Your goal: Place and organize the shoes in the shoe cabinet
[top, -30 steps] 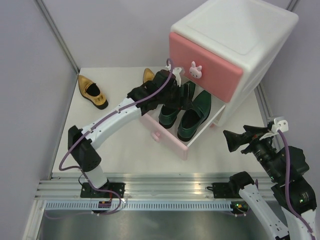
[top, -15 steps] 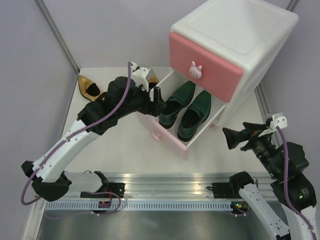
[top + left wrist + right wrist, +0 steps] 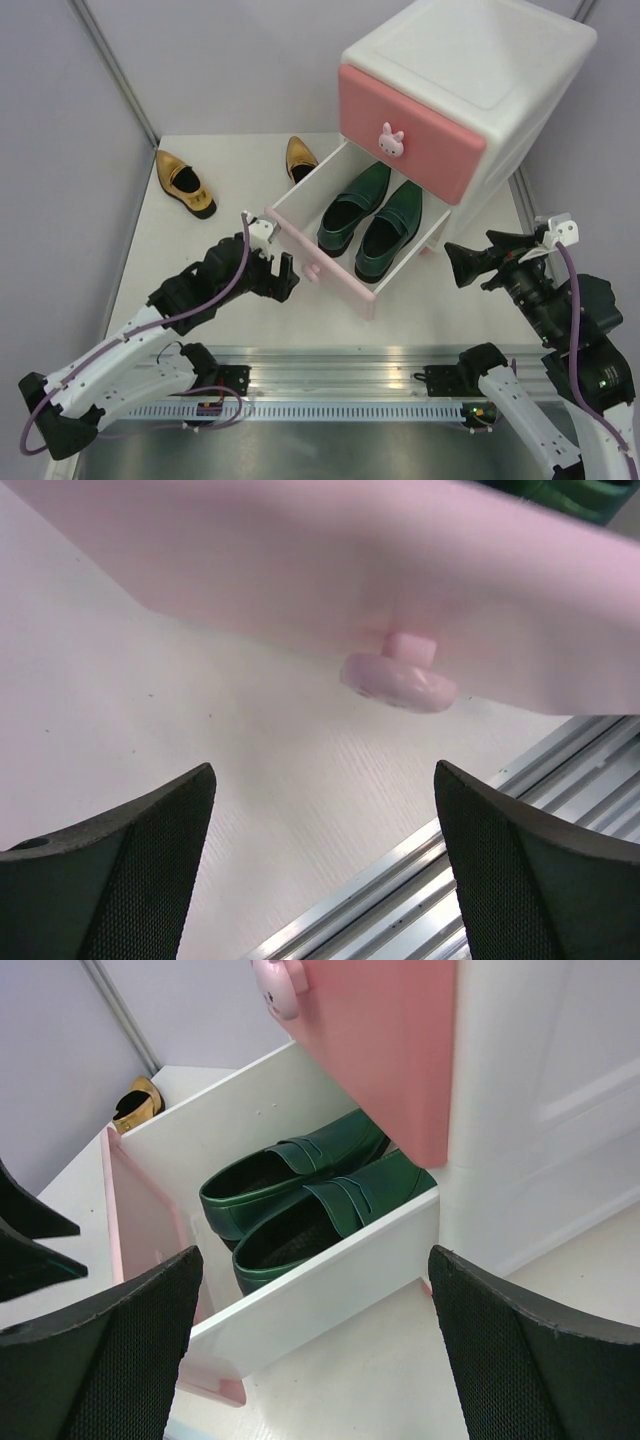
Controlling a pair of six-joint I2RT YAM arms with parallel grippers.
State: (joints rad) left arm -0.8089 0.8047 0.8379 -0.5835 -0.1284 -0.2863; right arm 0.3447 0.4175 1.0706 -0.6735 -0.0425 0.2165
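Top external view first. Shows the green shoes side by side in the pulled-out lower drawer of the shoe cabinet, toes in toward the cabinet body, heels toward the pink front. Shows the upper drawer closed. Puts the first gold shoe near the far left corner of the desk, long axis slanting from toe at the far left to heel at the near right. Puts the second gold shoe at the far edge, just beside the drawer's left wall and partly hidden by it.

Points to the lower drawer's front as the likely next thing to handle, judging by the left fingers at its knob. Places both gold shoes beyond the left fingers, only the first to their left, and well apart from the right fingers across the drawer; makes the left arm the nearer one.

Finds the left fingers spread wide, empty, touching nothing, hovering just before the drawer front with its knob ahead between them. Finds the right fingers equally wide apart, holding nothing, aimed at the open drawer from near the desk's near right corner.
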